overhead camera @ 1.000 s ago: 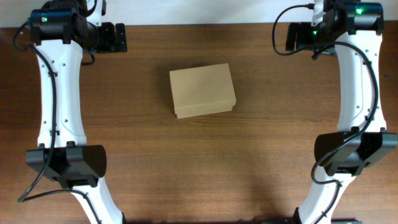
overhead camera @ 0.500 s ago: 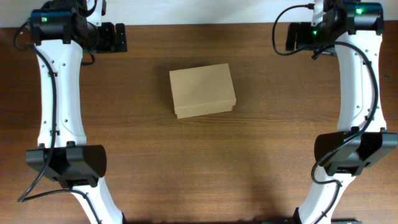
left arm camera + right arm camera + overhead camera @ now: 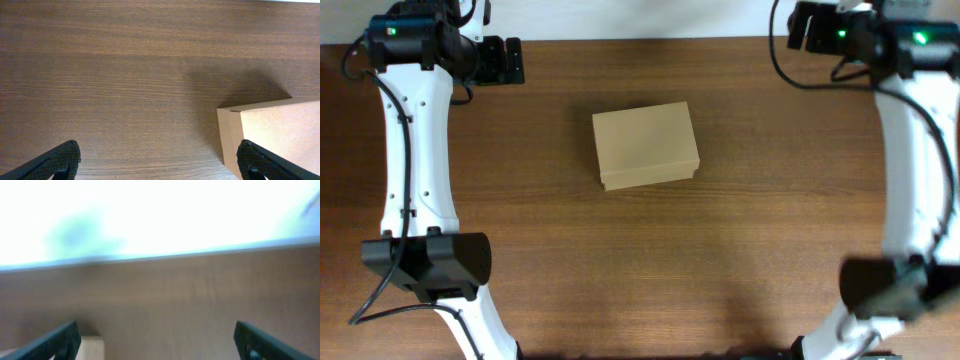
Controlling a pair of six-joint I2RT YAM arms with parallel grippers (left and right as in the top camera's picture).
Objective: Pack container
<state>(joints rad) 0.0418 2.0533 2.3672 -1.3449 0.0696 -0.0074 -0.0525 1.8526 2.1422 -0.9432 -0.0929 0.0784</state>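
Note:
The container (image 3: 646,146) is a plain tan cardboard box, lid shut, lying in the middle of the wooden table. My left gripper (image 3: 510,60) is open and empty at the far left, well away from the box. The left wrist view shows the box's corner (image 3: 272,132) at its lower right, between wide-apart fingertips (image 3: 160,162). My right gripper (image 3: 802,28) is open and empty at the far right edge of the table. The right wrist view is blurred and shows a pale box corner (image 3: 91,347) at bottom left between its fingertips (image 3: 157,340).
The brown wooden table (image 3: 640,260) stretches all round the box. Its far edge meets a white wall (image 3: 640,18). Both arm bases stand at the near corners, left (image 3: 425,262) and right (image 3: 895,285).
My right arm has lifted and swung back toward the far edge, blurring in the overhead view. The left arm and the box have not moved.

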